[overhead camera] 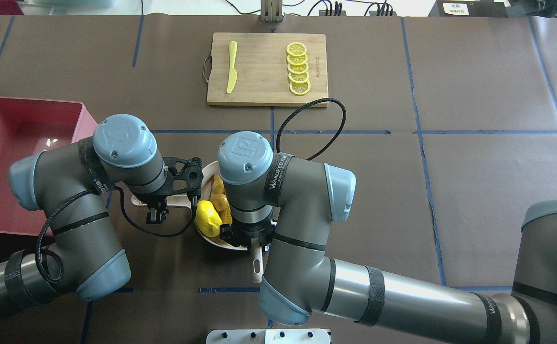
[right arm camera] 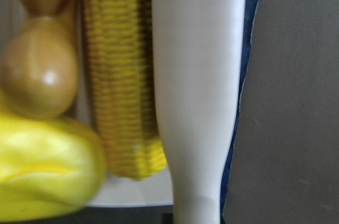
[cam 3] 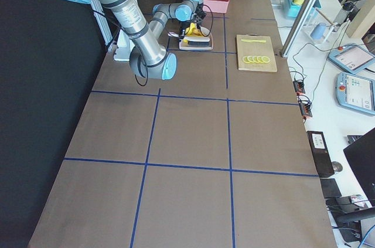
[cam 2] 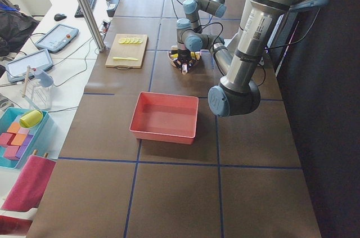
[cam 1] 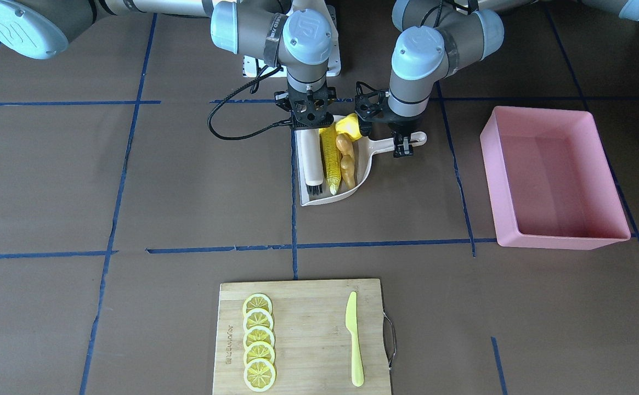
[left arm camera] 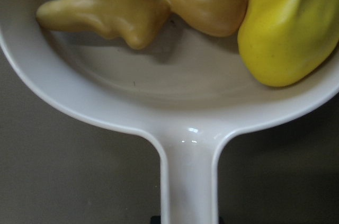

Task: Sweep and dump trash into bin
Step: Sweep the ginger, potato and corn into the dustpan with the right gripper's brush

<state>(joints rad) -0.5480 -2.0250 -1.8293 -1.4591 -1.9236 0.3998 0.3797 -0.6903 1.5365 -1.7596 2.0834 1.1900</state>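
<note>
Right, I'm gripping the dustpan (cam 1: pixel 319 200) handle in my left gripper (cam 1: pixel 403 144) and the brush (cam 1: pixel 313 164) in my right gripper (cam 1: pixel 311 125), with corn cob (cam 1: pixel 330 159), yellow pepper (cam 1: pixel 348 127) and ginger root (cam 1: pixel 346 162) lying in the dustpan and the bin (cam 1: pixel 563 238) sitting well apart on my left-arm side.

Corn cob (cam 1: pixel 330 159) lies between brush (cam 1: pixel 312 159) and ginger root (cam 1: pixel 346 160) in dustpan (cam 1: pixel 319 201)

The table (cam 1: pixel 50 181) is viewed steeply down from its far side, facing the robot, and from behind and above the robot's shoulders. It is looked along from each end, from far off. The bin (cam 1: pixel 558 175) is shared by these four views; the dustpan (left arm camera: pixel 188 181) is seen very close by both wrist cameras.
</note>
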